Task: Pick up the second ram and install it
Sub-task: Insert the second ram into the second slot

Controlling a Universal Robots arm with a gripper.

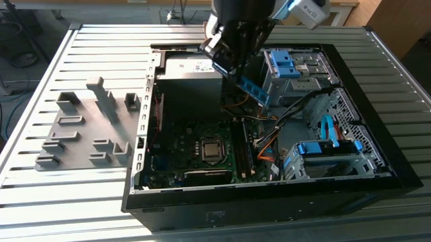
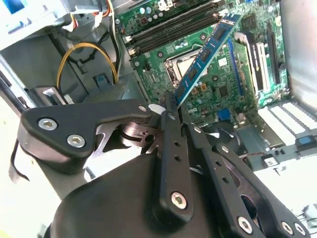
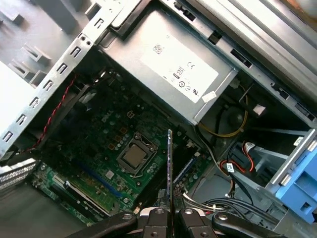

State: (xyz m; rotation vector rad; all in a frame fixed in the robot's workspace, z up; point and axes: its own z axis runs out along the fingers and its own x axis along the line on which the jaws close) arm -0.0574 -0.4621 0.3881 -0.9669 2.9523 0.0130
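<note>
The second ram (image 1: 255,91) is a thin blue circuit-board stick, held tilted above the open computer case (image 1: 377,171). My gripper (image 1: 229,68) is shut on it near its middle. In the second wrist view the ram (image 2: 205,54) juts from the gripper (image 2: 168,106) over the green motherboard (image 2: 218,84), with the long dark memory slots (image 2: 168,27) beyond it. Seen edge-on in the first wrist view, the ram (image 3: 170,168) rises from the gripper (image 3: 168,213) and hangs beside the processor socket (image 3: 134,156). The slots (image 1: 244,146) lie below the stick, apart from it.
A grey slotted holder tray (image 1: 88,126) lies on the slatted table at the exterior view's left. Inside the case are a grey power supply (image 1: 192,65), blue drive cages (image 1: 289,65) (image 1: 323,148) and loose cables (image 1: 269,146) near the slots.
</note>
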